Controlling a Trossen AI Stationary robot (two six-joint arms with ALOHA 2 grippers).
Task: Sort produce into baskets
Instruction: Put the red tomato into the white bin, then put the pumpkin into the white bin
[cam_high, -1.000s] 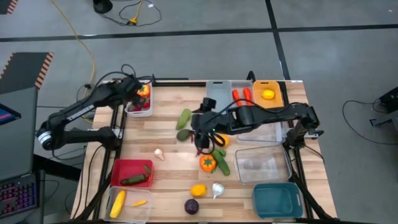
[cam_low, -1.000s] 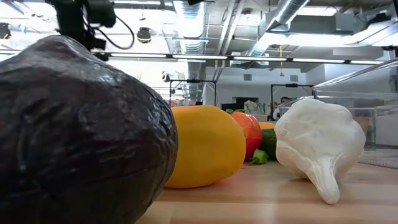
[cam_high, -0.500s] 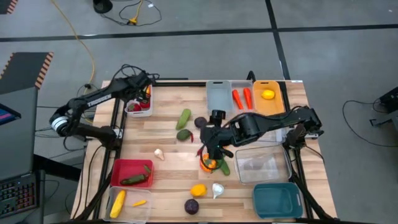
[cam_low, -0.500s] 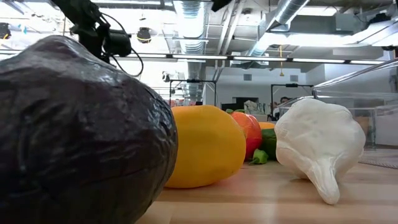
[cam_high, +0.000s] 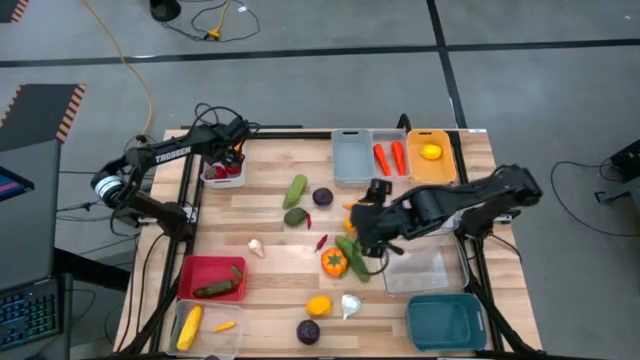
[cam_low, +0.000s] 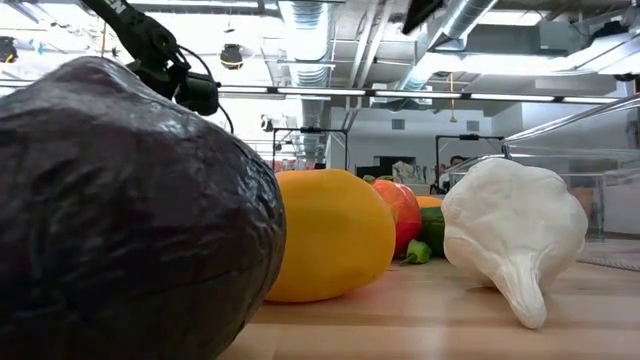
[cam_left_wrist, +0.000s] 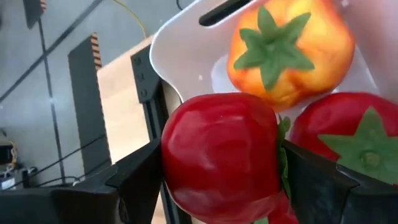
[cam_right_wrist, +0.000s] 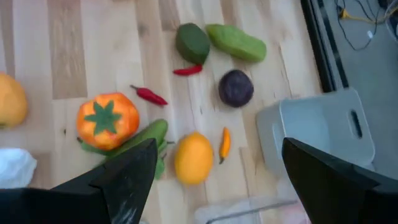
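Note:
My left gripper is at the table's far left corner, over the white basket, and is shut on a red tomato. An orange-yellow tomato and another red tomato lie in that basket. My right gripper hangs open above the middle of the table with nothing between its fingers. Below it lie an orange tomato, a cucumber, a lemon and a purple round. My left gripper pinches the red tomato by two opposite sides between its two fingers. The fingers slant down from the table's left side. The tomato sits just above the two tomatoes in the white basket; whether it touches them I cannot tell.
Along the far edge stand a grey basket, a clear one with carrots and an orange one with a lemon. A clear bin and a teal bin stand at the right. A red basket stands near left. Garlic lies near the front edge.
My left gripper has gone down toward the white basket with the red tomato still in its fingers. My right gripper, open throughout, has moved toward the table's right edge, away from the green pieces and past the orange tomato.

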